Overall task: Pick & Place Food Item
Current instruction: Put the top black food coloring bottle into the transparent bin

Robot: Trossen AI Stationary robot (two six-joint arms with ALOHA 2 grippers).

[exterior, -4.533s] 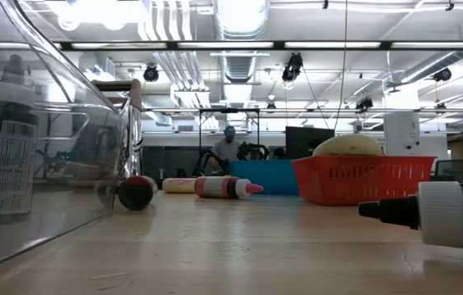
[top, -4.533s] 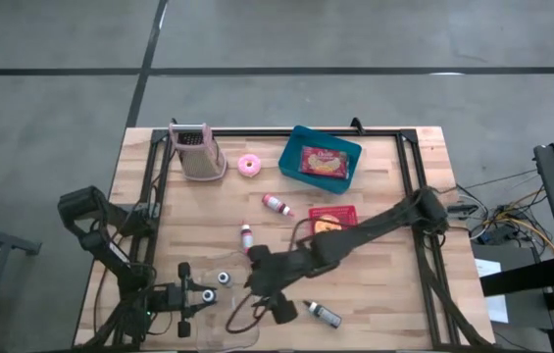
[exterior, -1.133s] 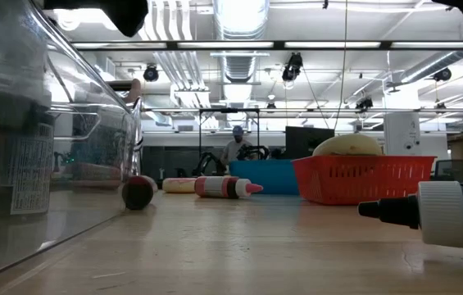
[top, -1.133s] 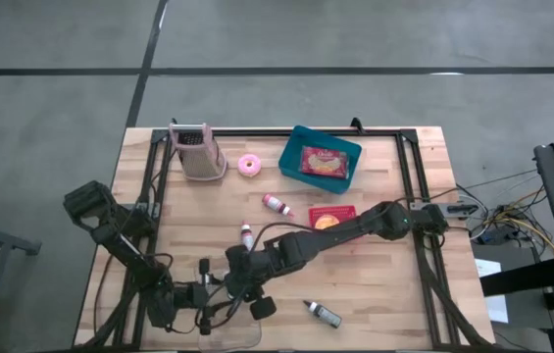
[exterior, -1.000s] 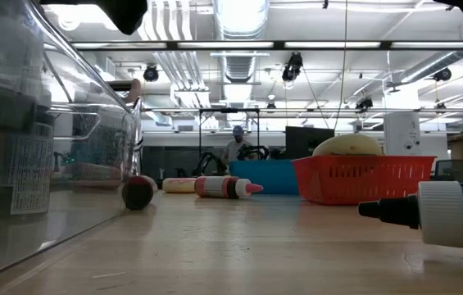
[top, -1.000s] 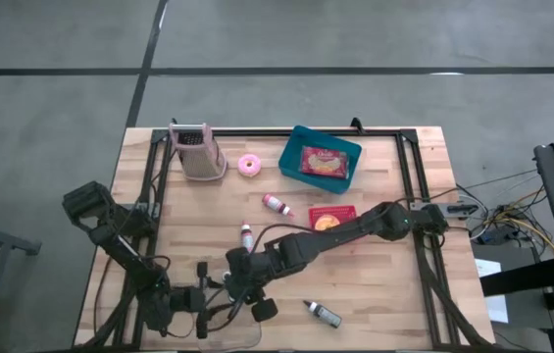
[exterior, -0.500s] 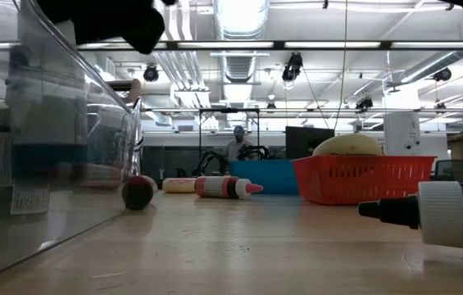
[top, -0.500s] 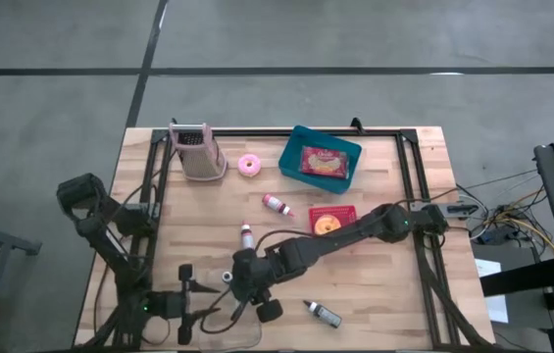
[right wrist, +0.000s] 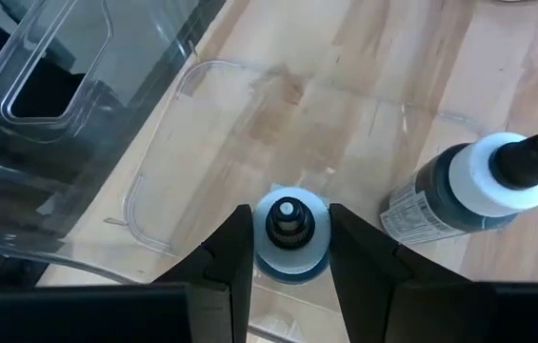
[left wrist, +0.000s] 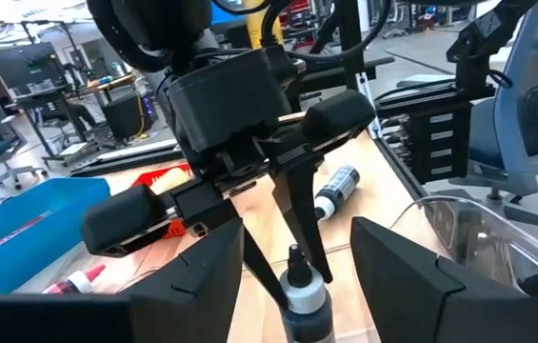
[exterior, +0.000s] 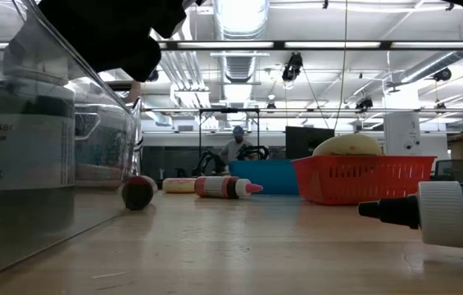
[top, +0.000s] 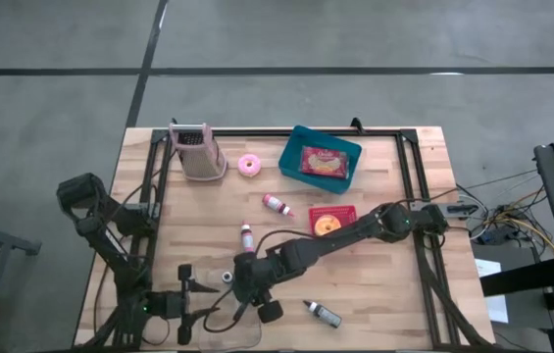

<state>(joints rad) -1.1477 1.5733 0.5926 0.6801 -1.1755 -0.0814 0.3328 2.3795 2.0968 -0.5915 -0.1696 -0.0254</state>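
Observation:
My right gripper [top: 245,284] reaches from the right to the clear plastic container [top: 227,328] at the table's near edge. It is shut on a small dark bottle with a white and blue cap [right wrist: 289,233]. The bottle stands upright behind the container's clear wall in the low view [exterior: 30,156]. My left gripper [top: 185,304] is open and empty, just left of the container, its fingers pointing at the bottle [left wrist: 302,295]. A second dark bottle with a white collar [top: 322,314] lies on its side on the table to the right. My right gripper pinches the bottle's cap and neck [left wrist: 295,272] between its two fingers [left wrist: 288,214]. The fingers come from above, pointing down. The bottle stays upright below them, inside the clear container; its base seems to be on the container's floor [exterior: 30,217].
A blue bin with a snack pack [top: 321,160], a red basket with food [top: 332,221], a pink donut [top: 249,165] and a grater [top: 198,152] stand farther back. Two small red-capped bottles [top: 277,204] [top: 246,236] lie mid-table. A black frame rail [top: 416,196] runs along the right.
My left gripper has risen a little. My right gripper has shifted slightly toward the left and lowered the bottle inside the clear container, where it now stands upright.

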